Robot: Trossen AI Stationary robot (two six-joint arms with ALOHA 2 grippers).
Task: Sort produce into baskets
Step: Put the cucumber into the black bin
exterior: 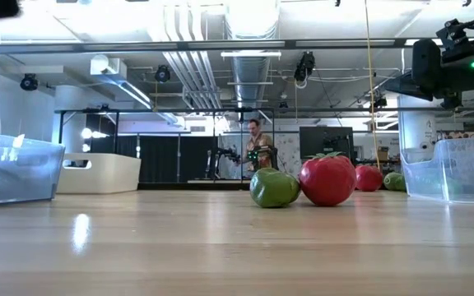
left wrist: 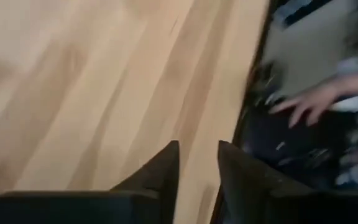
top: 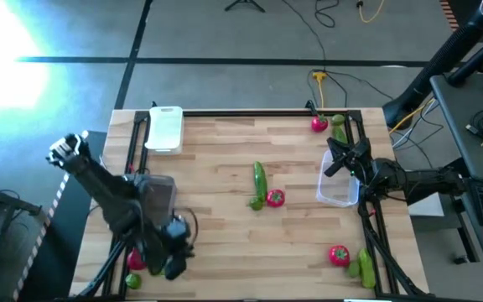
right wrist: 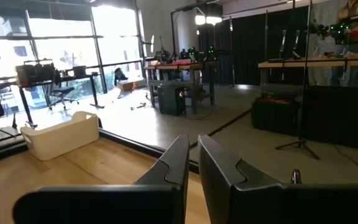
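- Left gripper (top: 177, 267) moves fast above the table's near left corner, beside a tomato (top: 135, 262) and lime (top: 132, 281); its fingers (left wrist: 160, 171) stand slightly apart with nothing between, probably set for a pick there.
- Right gripper (top: 335, 157), pressed together and empty, waits above the clear tub (top: 339, 195).
- Cucumber (top: 260, 180) lies mid-table, unsorted so far; the white tray (top: 164, 128) sits far left.
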